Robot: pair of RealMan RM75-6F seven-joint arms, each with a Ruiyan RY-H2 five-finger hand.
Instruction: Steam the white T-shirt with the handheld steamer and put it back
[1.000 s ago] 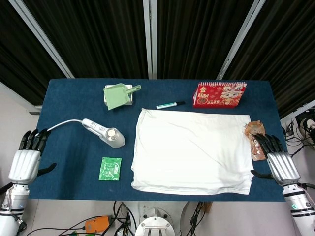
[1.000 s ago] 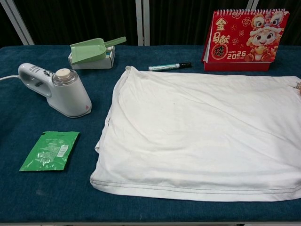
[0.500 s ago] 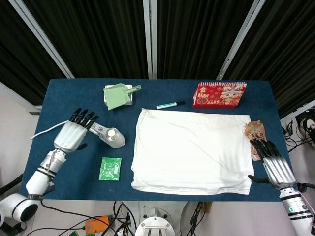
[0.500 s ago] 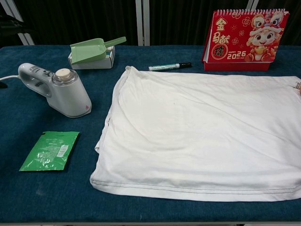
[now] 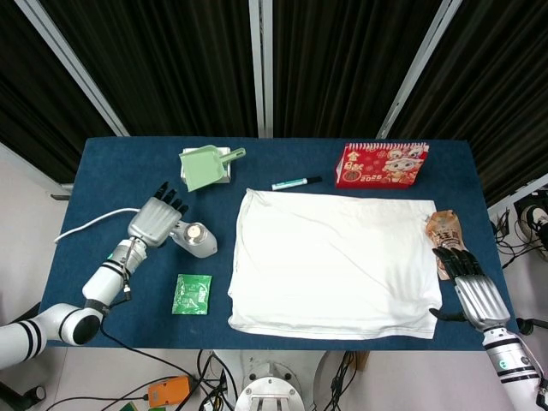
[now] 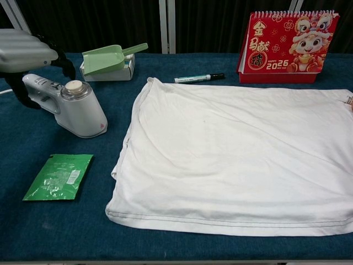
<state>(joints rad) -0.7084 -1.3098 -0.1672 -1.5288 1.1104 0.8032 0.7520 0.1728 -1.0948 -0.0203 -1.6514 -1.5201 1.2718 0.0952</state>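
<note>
The white T-shirt (image 5: 334,261) (image 6: 237,160) lies folded flat on the blue table, centre right. To its left lies the white handheld steamer (image 5: 195,239) (image 6: 77,110) on its side, cord (image 5: 90,224) trailing left. My left hand (image 5: 158,219) (image 6: 25,52) hovers over the steamer's handle, fingers spread and not closed round it. Off the T-shirt's front right corner, my right hand (image 5: 475,289) is held flat with nothing in it, seen only in the head view.
A green scoop on a white box (image 5: 205,167) (image 6: 107,58), a marker (image 5: 296,182) (image 6: 198,78) and a red calendar (image 5: 381,164) (image 6: 287,47) line the back. A green packet (image 5: 192,294) (image 6: 59,175) lies in front of the steamer. An orange snack packet (image 5: 445,231) lies right of the shirt.
My left hand has travelled from the table's front left edge up and right to above the steamer's handle. The right hand has slid back a little toward the front edge.
</note>
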